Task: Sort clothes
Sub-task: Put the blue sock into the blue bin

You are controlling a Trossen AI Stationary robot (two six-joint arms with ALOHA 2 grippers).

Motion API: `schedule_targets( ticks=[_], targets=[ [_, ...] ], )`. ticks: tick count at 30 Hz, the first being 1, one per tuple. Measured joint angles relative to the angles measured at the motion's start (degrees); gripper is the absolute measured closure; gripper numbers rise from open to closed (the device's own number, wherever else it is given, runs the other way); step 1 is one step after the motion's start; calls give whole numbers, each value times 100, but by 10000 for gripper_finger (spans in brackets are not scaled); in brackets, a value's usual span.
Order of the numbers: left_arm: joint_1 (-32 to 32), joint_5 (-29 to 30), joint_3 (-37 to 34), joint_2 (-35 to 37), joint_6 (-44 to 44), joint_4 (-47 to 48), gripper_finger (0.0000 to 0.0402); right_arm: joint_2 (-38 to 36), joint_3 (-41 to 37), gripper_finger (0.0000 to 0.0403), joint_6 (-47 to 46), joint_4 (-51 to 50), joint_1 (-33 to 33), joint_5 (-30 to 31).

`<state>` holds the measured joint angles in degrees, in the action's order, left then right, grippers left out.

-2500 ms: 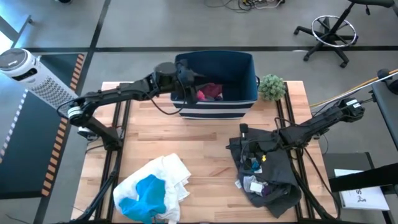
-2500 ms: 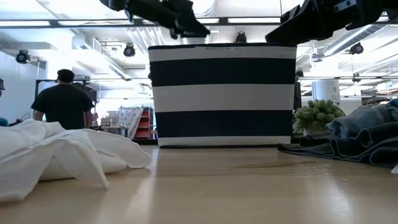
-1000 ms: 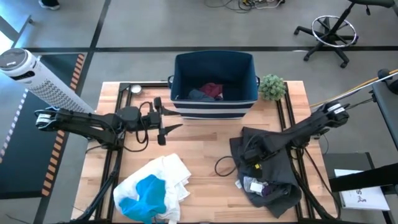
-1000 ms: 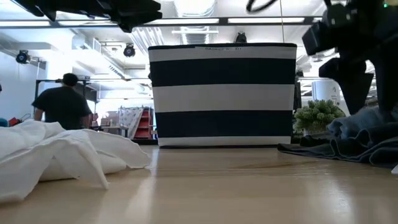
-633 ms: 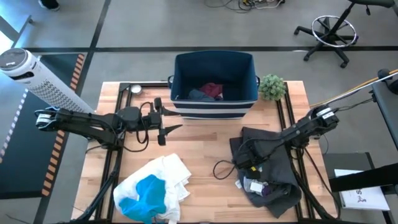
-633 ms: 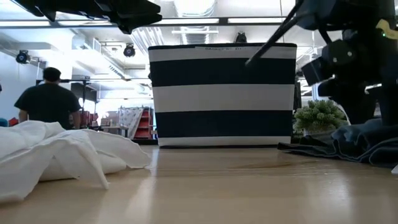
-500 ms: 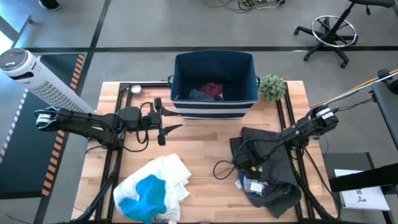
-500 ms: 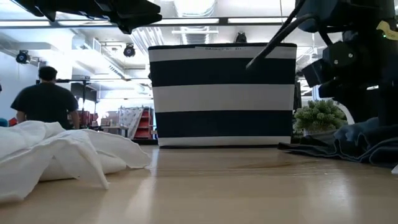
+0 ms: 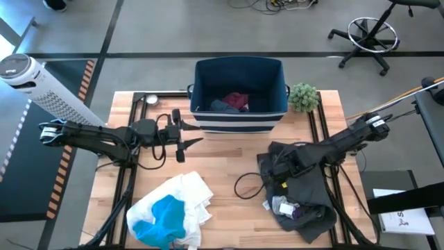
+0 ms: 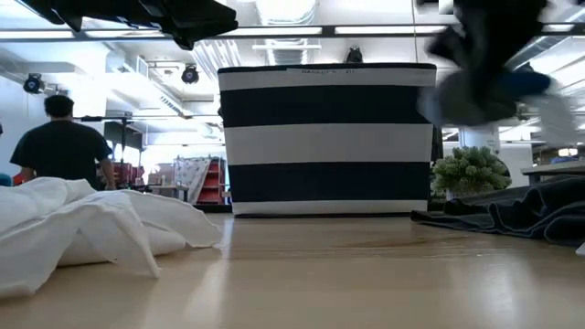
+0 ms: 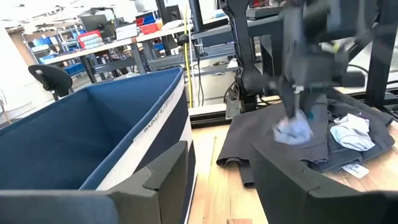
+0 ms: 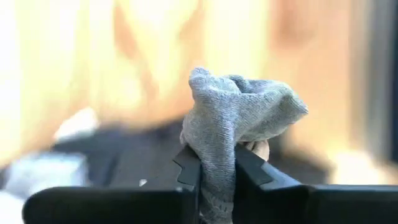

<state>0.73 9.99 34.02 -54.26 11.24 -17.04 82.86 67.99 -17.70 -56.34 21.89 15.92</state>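
Observation:
My right gripper [image 9: 276, 172] hangs over the large dark grey garment [image 9: 309, 194] at the table's right, shut on a small grey knit piece [image 12: 239, 109]; the piece also shows in the left wrist view [image 11: 292, 130]. My left gripper [image 9: 182, 139] waits open and empty in front of the navy striped bin [image 9: 239, 123]. A maroon piece [image 9: 237, 101] and a grey piece [image 9: 220, 106] lie in the bin. A white garment [image 9: 187, 194] with a teal-blue piece [image 9: 163, 219] on it lies at the near left. My right gripper pinches a bunched fold of the grey piece [image 12: 217, 155] between its two fingers [image 12: 186, 168]. The fingers come from above, pointing down. The piece bulges out past the fingertips and hangs clear of the dark grey garment.
A small green plant [image 9: 303, 97] stands right of the bin. Small light pieces [image 9: 281, 206] lie on the dark grey garment. Bare wood [image 9: 229, 160] lies between the two piles. A person [image 10: 59, 151] stands in the room beyond the table.
My right gripper, which was down on the dark grey pile, has risen with the small grey piece and shifted a little toward the table's far edge. It moves fast and is blurred in the low view. The dark grey garment has stayed on the table.

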Motion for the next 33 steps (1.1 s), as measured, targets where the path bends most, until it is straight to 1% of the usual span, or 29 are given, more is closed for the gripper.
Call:
schedule_targets(
  ticks=[3, 5, 9, 12, 15, 17, 19, 22, 25, 28, 30, 33],
  targets=[
    [0, -1, 0, 0, 1, 0, 247, -6, 496, 361, 566, 91, -15, 1330],
    [0, -1, 0, 0, 0, -1, 247, -14, 801, 366, 1056, 188, -78, 1794],
    [0, -3, 0, 0, -1, -4, 245, -15, 1295, 389, 2081, 553, -369, 2066],
    [0, -3, 0, 0, 1, -4, 245, -31, 1634, 391, 2715, 881, -759, 2148],
    [0, -3, 0, 0, 1, -6, 248, -32, 1950, 391, 3204, 1156, -1242, 2127],
    [0, -3, 0, 0, 0, -8, 248, -32, 2157, 390, 3559, 1289, -1612, 1977],
    [0, -3, 0, 0, 1, -7, 247, -32, 2341, 387, 3883, 1416, -2010, 1695],
    [0, -3, 0, 0, 1, -11, 247, -32, 2627, 384, 4160, 1546, -2636, 1060],
    [0, -3, 0, 0, 1, -11, 249, 13, 2912, 383, 4165, 1586, -3248, 564],
    [-1, -3, 0, 0, 1, -11, 254, 117, 3139, 375, 3800, 1571, -3770, 322],
    [-2, -3, 0, 0, 1, -10, 257, 219, 3282, 360, 3610, 1608, -3986, 309],
    [-2, -3, 0, 0, -7, -9, 261, 327, 3378, 322, 3430, 1576, -4238, 226]
  ],
)
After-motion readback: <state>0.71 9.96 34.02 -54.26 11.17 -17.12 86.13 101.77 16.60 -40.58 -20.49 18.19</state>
